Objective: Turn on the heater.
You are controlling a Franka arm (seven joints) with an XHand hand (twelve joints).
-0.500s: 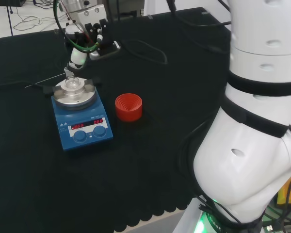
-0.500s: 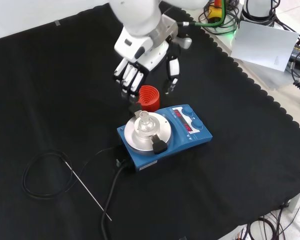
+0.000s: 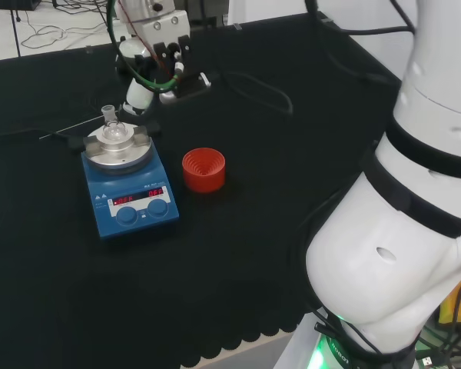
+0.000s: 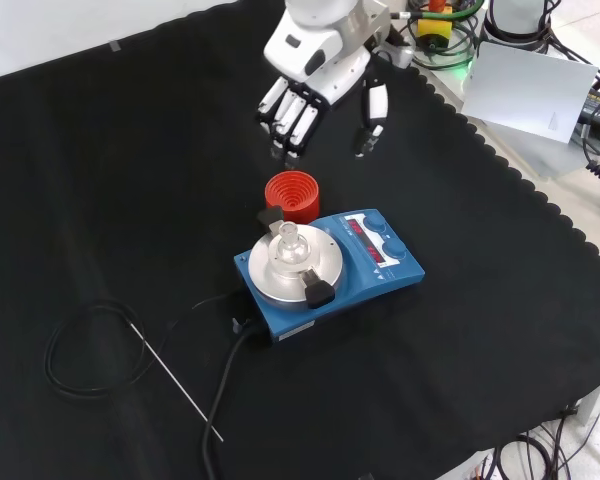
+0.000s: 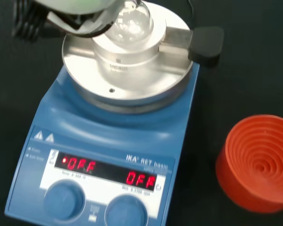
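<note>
Hand (image 4: 315, 75): I saw it hovering beyond the heater, fingers straight and spread, holding nothing.
Heater (image 4: 365, 275): blue, mid-bench, glass flask (image 4: 290, 243) on its plate.
Red stand (image 4: 292, 197): just beside the heater.

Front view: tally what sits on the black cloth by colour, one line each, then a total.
Blue: 1, the heater
Red: 1, the ribbed ring stand
Clear: 1, the glass flask on the heater's plate
Black: 1, the coiled cable
Total: 4
</note>
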